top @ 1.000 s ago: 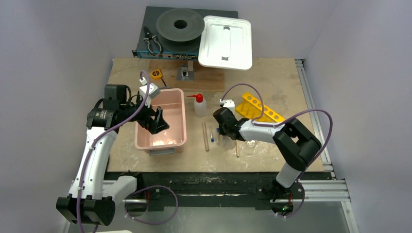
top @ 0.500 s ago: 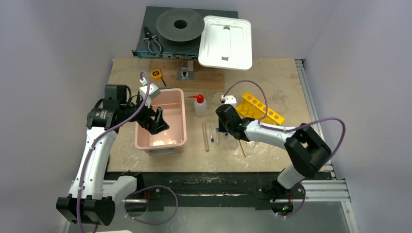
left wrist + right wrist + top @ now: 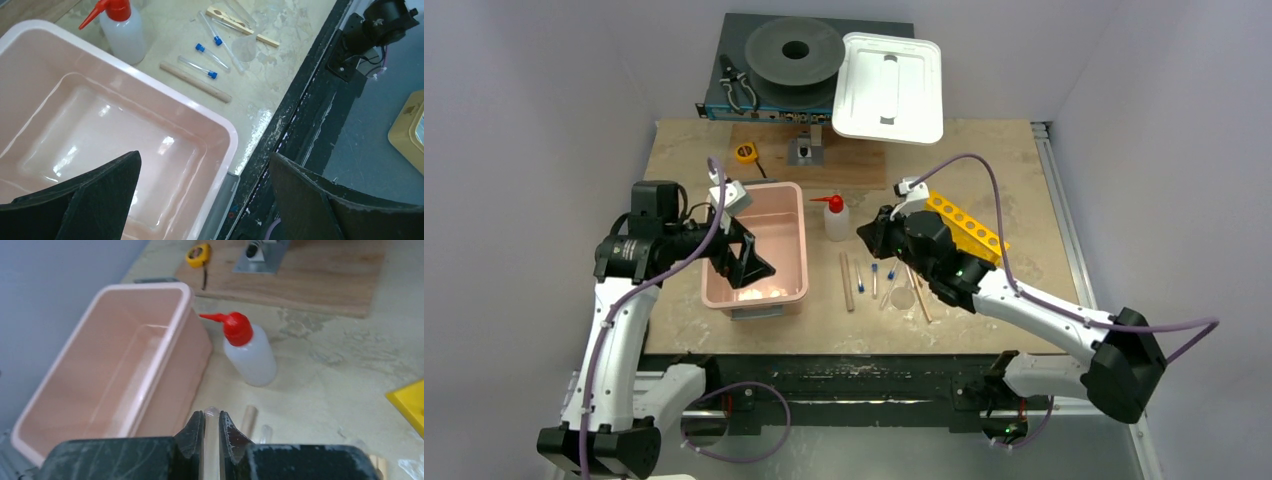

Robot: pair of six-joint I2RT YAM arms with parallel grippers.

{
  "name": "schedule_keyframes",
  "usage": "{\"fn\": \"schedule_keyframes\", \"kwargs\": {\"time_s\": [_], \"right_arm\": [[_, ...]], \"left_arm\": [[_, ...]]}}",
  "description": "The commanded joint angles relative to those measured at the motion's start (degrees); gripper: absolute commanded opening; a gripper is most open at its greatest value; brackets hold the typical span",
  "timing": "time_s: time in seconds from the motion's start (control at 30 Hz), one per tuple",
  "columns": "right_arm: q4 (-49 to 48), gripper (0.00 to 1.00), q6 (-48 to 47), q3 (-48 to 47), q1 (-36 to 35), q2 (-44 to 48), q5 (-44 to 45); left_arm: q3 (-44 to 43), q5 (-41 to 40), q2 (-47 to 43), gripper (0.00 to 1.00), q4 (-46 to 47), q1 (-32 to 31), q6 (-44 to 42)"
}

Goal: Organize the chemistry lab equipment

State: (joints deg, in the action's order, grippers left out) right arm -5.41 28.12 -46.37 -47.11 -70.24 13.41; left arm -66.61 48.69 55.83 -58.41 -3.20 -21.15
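Clear thin tube (image 3: 211, 412) pinched in the right pincer (image 3: 211, 420), above the table (image 3: 1024, 180).

Only the rounded end of the tube shows past the closed tips, so the hold looks short. A smooth tube may slide or turn in the grip during the carry. The small white squeeze bottle with red spout (image 3: 250, 352) stands at 9 to 10 o'clock from this pincer, and a low swing could knock it over. The yellow holed rack (image 3: 969, 228) lies at 3 o'clock and the pink plastic bin (image 3: 802, 240) at 9 o'clock. If the rack is the goal, its narrow holes ask for exact aim. The left pincer (image 3: 204, 157) hangs wide open and empty over the bin. Other blue-capped tubes (image 3: 874, 280), wooden sticks (image 3: 846, 280) and the clear round dish (image 3: 903, 297) wait at 6 o'clock.
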Motion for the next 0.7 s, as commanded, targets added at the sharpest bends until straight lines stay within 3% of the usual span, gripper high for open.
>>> {"fn": "schedule_keyframes", "kwargs": {"time_s": [0.0, 0.1, 0.17, 0.33, 0.43, 0.67], "right_arm": [[-9.0, 0.00, -3.1, -0.7, -2.3, 4.6, -3.1], [-13.2, 0.00, -5.0, -1.0, -4.7, 6.6, -3.4], [-16.3, 0.00, -6.5, -1.5, -6.8, 7.1, -2.5], [-24.1, 0.00, -9.0, -3.1, -12.6, 6.2, 0.1], [-30.7, 0.00, -11.4, -3.6, -16.6, 4.8, 4.0], [-39.9, 0.00, -13.3, -7.4, -23.1, -2.3, 11.1]], "left_arm": [[-0.5, 7.0, -3.0, 1.00, -1.3, -0.2, -6.5], [-1.2, 10.8, -3.0, 1.00, -1.8, -0.2, -3.0], [1.0, 15.2, -3.7, 1.00, 1.8, -0.4, 3.9], [8.7, 18.2, -5.8, 1.00, 23.8, -1.4, 26.6], [12.2, 20.0, -6.2, 1.00, 33.3, -1.4, 35.7], [12.6, 23.3, -6.7, 1.00, 39.4, -1.5, 39.2]]}}
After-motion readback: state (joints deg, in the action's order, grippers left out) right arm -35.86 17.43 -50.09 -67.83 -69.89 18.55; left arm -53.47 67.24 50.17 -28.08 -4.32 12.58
